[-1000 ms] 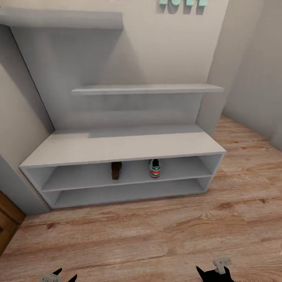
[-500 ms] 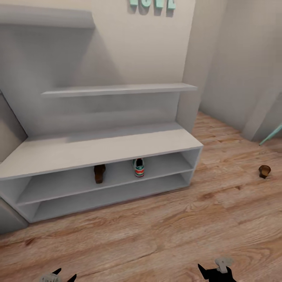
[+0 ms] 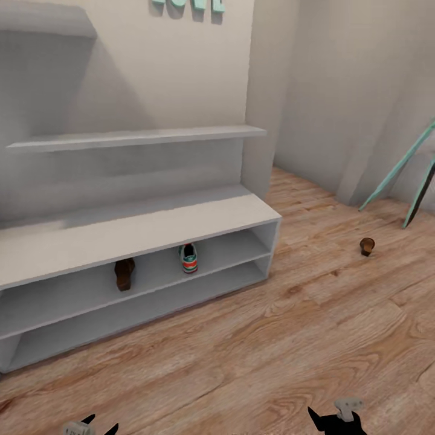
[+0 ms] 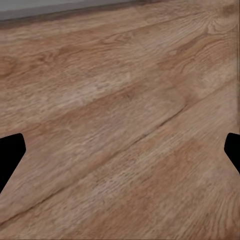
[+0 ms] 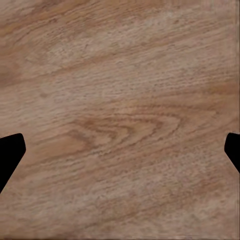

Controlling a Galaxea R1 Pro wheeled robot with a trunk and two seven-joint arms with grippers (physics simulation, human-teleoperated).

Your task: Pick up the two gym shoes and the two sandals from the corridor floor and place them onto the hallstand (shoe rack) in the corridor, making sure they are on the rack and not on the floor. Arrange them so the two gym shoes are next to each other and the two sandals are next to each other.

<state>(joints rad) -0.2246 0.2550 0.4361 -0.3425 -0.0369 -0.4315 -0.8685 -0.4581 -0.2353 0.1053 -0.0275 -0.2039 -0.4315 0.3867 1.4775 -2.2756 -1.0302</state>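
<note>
Both hands spread empty; one sandal (image 3: 367, 246) lies on floor (image 3: 314, 338).

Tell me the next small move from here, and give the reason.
Probably keep turning and roll toward the dark reddish-brown sandal lying on the wood-plank floor to the right. Its mate and one white sneaker already sit on the pale grey rack; both grippers look open and empty.

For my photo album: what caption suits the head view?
One brown sandal and one white gym shoe sit on the pale grey shoe rack; another brown sandal waits on the wood floor.
</note>
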